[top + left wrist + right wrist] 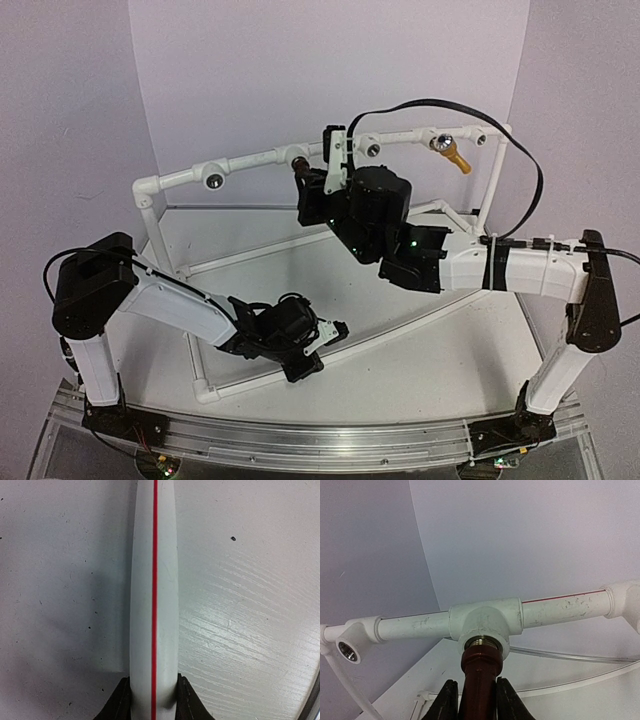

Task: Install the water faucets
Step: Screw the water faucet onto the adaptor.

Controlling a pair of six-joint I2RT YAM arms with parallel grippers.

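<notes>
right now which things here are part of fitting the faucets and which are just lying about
Job:
brown faucet, in the right gripper at the tee
yellow faucet, on the frame
empty socket
pipe, in the left gripper

Not the job:
black cable
rail

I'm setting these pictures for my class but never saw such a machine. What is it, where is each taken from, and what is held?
Two robot arms, left and right, stand at a table, each ending in a two-finger gripper. The wide picture looks down from above; the other two come from wrist cameras. On the table stands a white pipe frame. The left gripper clasps a low pipe; the right gripper holds a reddish-brown faucet at a socket. A yellow faucet sits on the top rail.
</notes>
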